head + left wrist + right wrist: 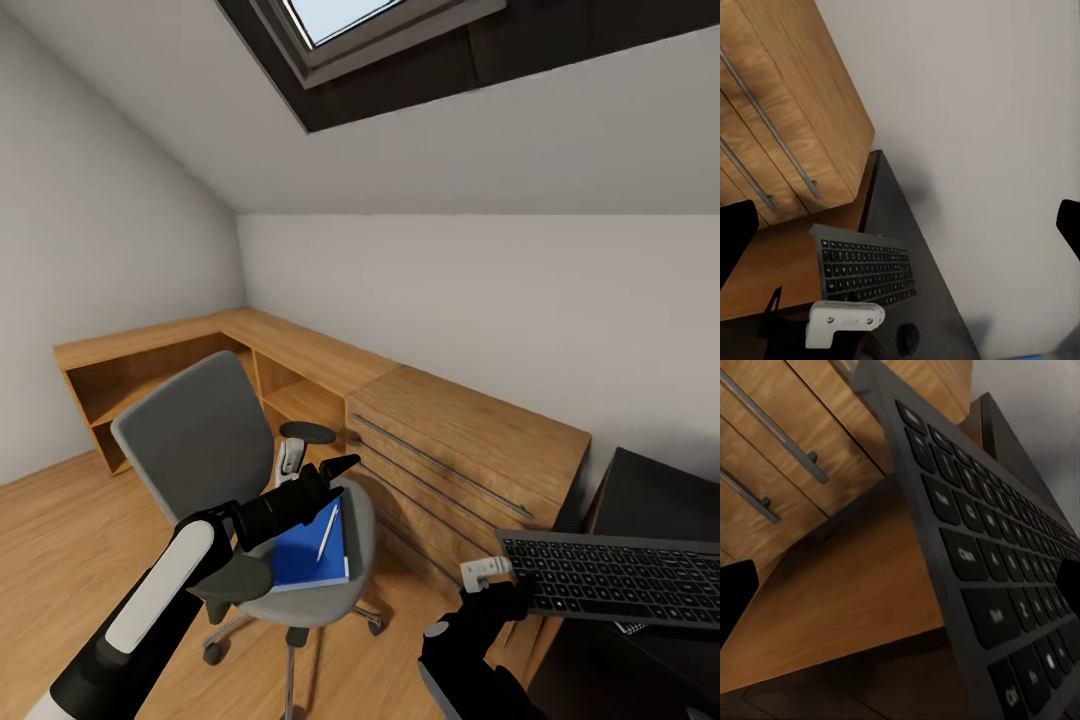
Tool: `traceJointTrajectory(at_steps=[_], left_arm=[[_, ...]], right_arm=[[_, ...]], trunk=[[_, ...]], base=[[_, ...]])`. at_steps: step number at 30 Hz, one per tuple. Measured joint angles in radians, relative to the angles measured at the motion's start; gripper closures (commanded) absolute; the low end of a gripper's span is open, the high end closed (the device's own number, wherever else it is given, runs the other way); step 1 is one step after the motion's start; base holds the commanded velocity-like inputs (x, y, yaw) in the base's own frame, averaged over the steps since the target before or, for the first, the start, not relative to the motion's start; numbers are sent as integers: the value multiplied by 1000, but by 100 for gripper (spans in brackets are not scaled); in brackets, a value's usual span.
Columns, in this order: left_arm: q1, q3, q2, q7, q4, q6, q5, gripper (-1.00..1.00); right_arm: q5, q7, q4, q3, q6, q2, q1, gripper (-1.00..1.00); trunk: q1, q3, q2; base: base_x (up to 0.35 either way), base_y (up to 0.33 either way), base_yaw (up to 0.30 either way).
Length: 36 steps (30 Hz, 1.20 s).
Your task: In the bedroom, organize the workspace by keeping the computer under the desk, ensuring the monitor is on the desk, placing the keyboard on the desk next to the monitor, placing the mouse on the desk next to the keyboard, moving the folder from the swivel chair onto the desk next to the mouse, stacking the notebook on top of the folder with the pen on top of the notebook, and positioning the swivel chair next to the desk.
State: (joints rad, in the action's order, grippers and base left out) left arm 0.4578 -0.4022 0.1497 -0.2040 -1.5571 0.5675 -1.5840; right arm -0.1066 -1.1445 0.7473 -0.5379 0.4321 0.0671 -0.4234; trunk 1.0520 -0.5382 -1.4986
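Blue folder (pen on top) lies on the swivel chair; right gripper spread open at the keyboard; left gripper spread open.

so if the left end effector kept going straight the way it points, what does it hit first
Probably the keyboard at the black desk; it sits low in the left end effector's wrist view, so the wall behind may come first.

Swivel chair: grey padding, black armrests. Folder: bright blue. Pen: white. Keyboard: dark-grey frame, black keys. Counter: glossy black top. Drawer chest: light wood grain, grey bar handles.
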Motion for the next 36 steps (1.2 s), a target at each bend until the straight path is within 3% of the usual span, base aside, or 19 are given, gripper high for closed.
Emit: traceJointTrajectory(at_steps=[27, 36], left_arm=[[0, -8, 0, 0, 0, 0, -1, -100], [0, -8, 0, 0, 0, 0, -2, -100]], right_arm=[[-1, -3, -4, 1, 4, -17, -5, -100], [0, 1, -4, 68, 35, -20, -5, -100]], trunk=[[0, 0, 0], [0, 0, 0]], base=[[0, 0, 0], [0, 0, 0]])
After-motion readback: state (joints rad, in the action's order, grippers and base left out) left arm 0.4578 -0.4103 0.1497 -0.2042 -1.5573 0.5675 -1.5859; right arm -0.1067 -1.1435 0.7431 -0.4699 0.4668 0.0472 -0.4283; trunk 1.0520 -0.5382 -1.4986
